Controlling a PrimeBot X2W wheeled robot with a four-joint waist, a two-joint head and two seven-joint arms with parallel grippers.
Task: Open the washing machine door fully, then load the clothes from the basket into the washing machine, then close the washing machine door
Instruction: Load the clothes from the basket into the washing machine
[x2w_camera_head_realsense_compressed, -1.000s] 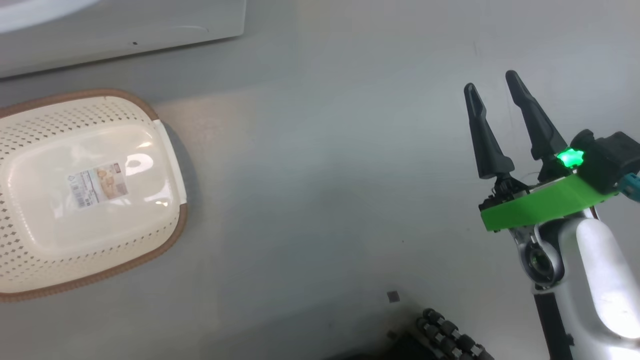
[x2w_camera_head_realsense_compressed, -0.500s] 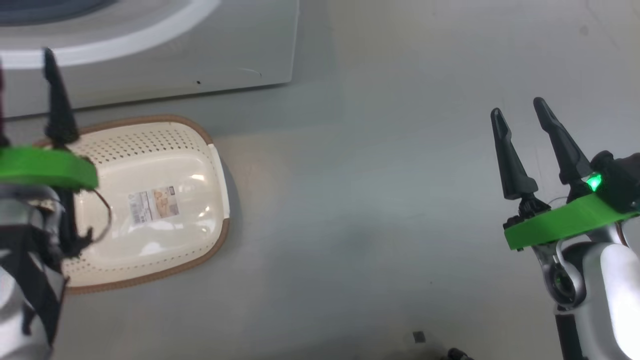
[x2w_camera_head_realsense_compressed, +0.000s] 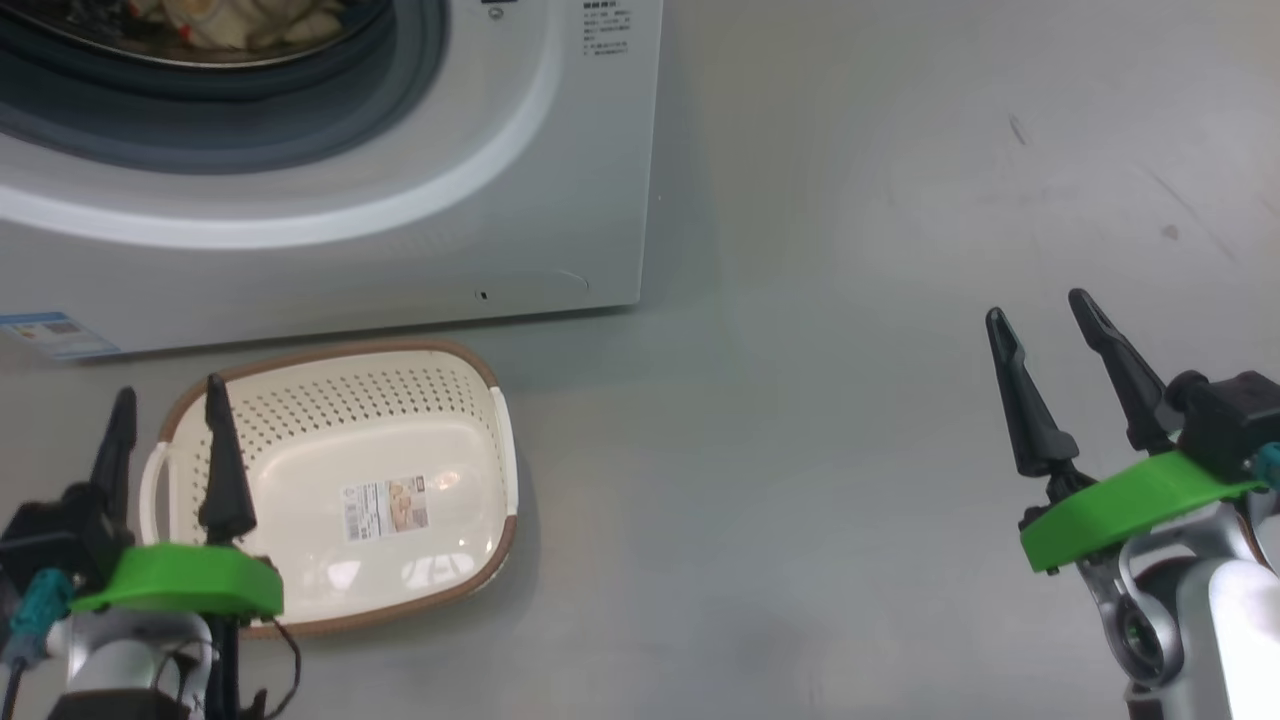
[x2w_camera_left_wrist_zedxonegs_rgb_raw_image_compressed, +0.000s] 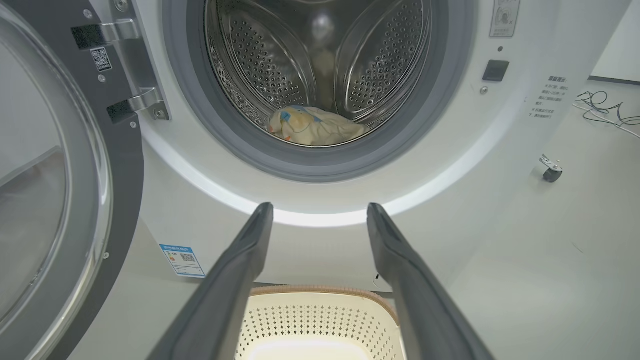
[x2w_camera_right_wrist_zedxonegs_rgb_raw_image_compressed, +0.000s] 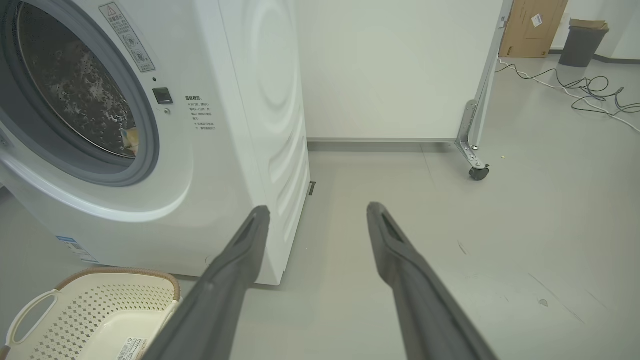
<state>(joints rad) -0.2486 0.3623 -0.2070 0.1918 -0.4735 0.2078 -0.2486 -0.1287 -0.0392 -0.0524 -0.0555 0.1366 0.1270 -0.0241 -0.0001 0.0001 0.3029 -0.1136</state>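
Left gripper (x2w_camera_head_realsense_compressed: 169, 392): jaws spread wide, nothing between them. Its fingers stand over the near left end of the basket (x2w_camera_head_realsense_compressed: 340, 350).
Right gripper (x2w_camera_head_realsense_compressed: 1036, 306): jaws likewise wide apart and holding nothing. It hangs above bare floor (x2w_camera_head_realsense_compressed: 800, 450), well apart from the basket.
Basket: on the floor just beyond and below the left gripper's fingertips, close to the front of the washing machine (x2w_camera_head_realsense_compressed: 560, 200). Its bare inner bottom shows a label sticker (x2w_camera_head_realsense_compressed: 385, 507).
Washing machine: straight ahead of the left gripper, ahead and to the left of the right gripper.
Washing machine door (x2w_camera_left_wrist_zedxonegs_rgb_raw_image_compressed: 122, 190): swung open, to the left of the left gripper's fingers in the left wrist view.
Clothes (x2w_camera_left_wrist_zedxonegs_rgb_raw_image_compressed: 312, 127): a pale yellow bundle with blue patches, lying low in the steel drum (x2w_camera_left_wrist_zedxonegs_rgb_raw_image_compressed: 260, 65) beyond the left gripper's fingertips.
Blue energy sticker (x2w_camera_head_realsense_compressed: 55, 333): on the machine's lower front corner, ahead of the left gripper.
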